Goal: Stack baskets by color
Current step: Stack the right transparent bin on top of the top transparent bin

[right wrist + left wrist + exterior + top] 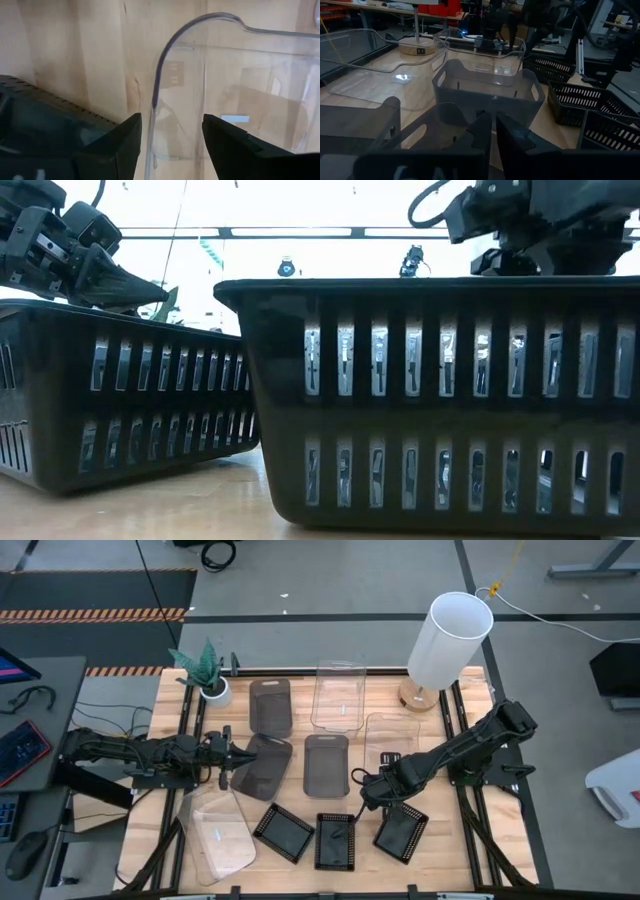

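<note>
At centre left of the high view, the left gripper (226, 761) is closed narrow in the air above a smoky grey basket (262, 767). At lower right centre, the right gripper (364, 783) stands wide, its fingers (112, 145) on either side of the clear basket (388, 745) rim.

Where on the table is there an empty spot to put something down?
Bare wood shows between the small potted green plant and the back smoky dark-grey plastic basket, and along the front right corner. The middle is crowded, and the three black mesh trays fill the front.
</note>
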